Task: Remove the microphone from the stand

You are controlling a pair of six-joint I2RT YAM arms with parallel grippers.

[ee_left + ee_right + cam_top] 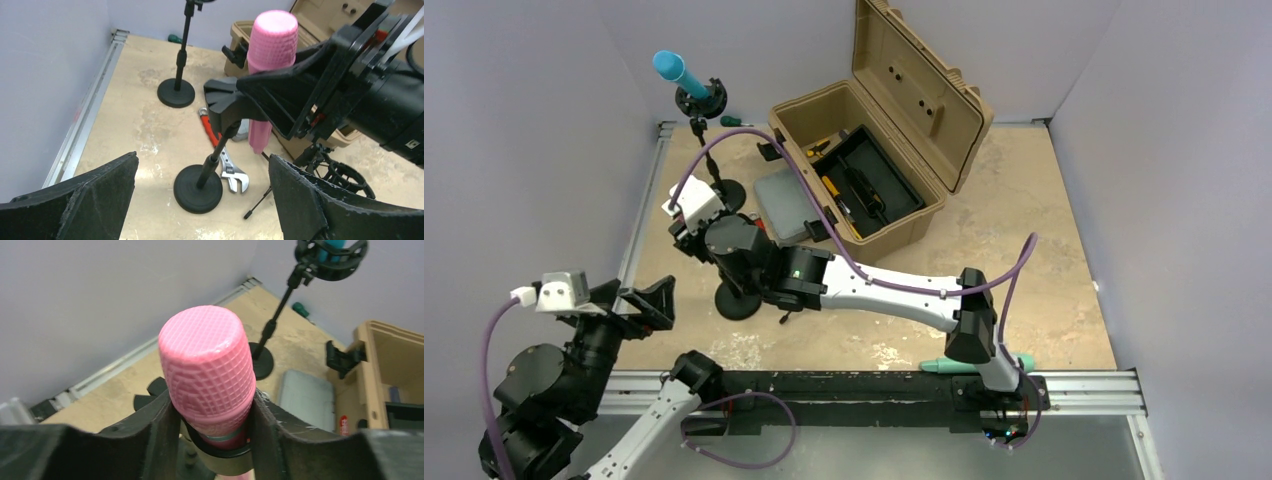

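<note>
A pink microphone [207, 365] with a gridded head sits upright in the black clip [225, 456] of a round-based stand [198, 189]. My right gripper [212, 410] is shut on the microphone just under its head, one finger [161, 426] on each side. In the left wrist view the microphone [272, 45] rises above the right gripper [300, 95]. In the top view the right gripper [694, 225] hides the microphone, above the stand base [738, 302]. My left gripper [202, 160] is open and empty, in front of the stand [649, 300].
A second stand [714, 150] at the back left holds a blue microphone [676, 70]. An open tan tool case [874, 170] and a grey box [784, 205] are behind. A wrench [230, 170] and a black shock mount [345, 177] lie beside the stand. A teal microphone [979, 365] lies near the front rail.
</note>
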